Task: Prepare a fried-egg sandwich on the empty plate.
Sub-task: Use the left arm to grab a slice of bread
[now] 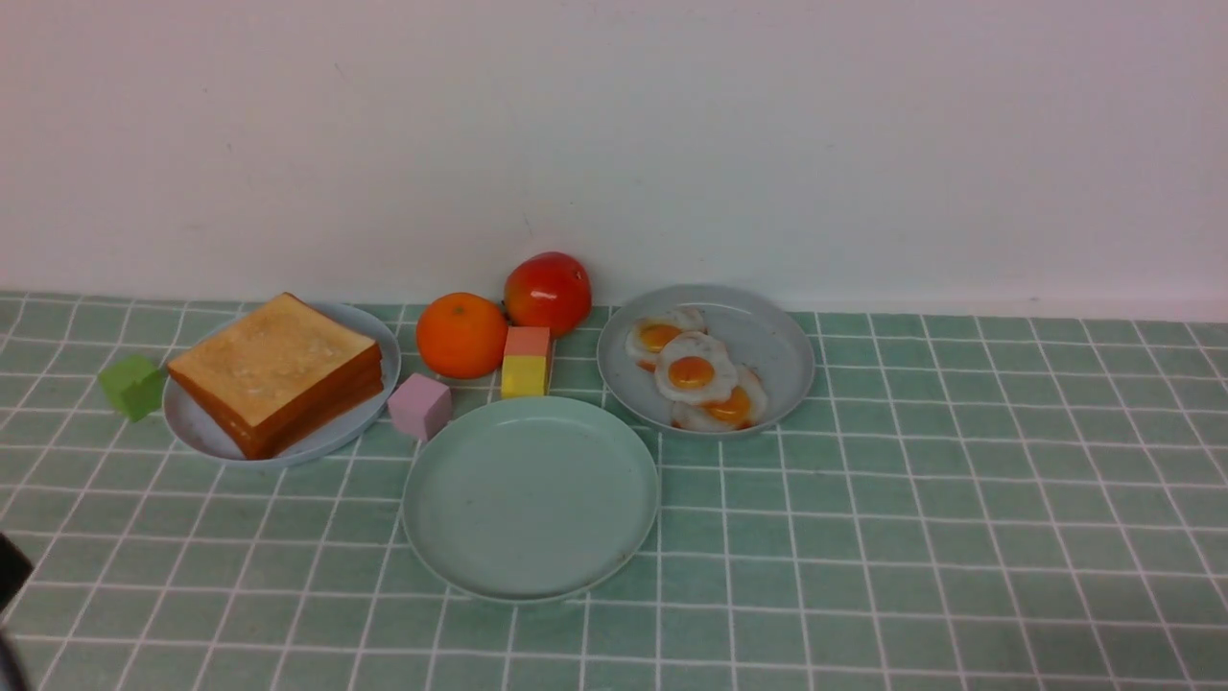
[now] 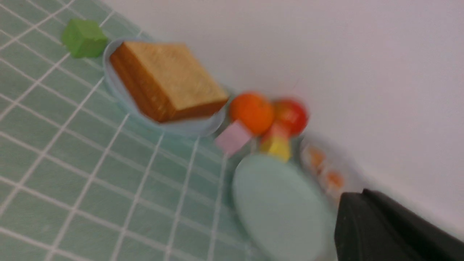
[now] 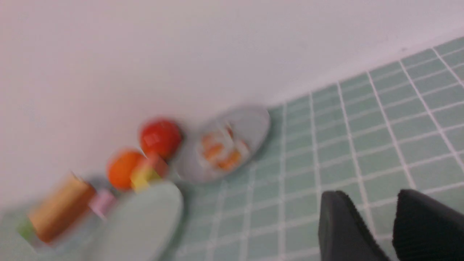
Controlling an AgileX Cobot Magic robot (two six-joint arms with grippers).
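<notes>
The empty plate [image 1: 531, 499], pale mint green, lies at the table's middle front with nothing on it. A stack of toast slices [image 1: 273, 369] sits on a pale blue plate [image 1: 197, 432] at the left. Three fried eggs [image 1: 693, 372] lie on a grey-blue plate [image 1: 772, 331] at the right rear. No stacked sandwich with egg shows in any view. My right gripper [image 3: 373, 197] is open and empty over bare cloth, far from the egg plate [image 3: 253, 119]. Of my left gripper both dark fingers show, shut together, near the mint plate [image 2: 279, 206].
An orange [image 1: 461, 334], a red fruit [image 1: 548, 292], a stacked pink and yellow block [image 1: 526, 363] and a pink cube [image 1: 419, 405] stand between the plates. A green cube [image 1: 132, 386] sits left of the toast plate. A wall closes the back.
</notes>
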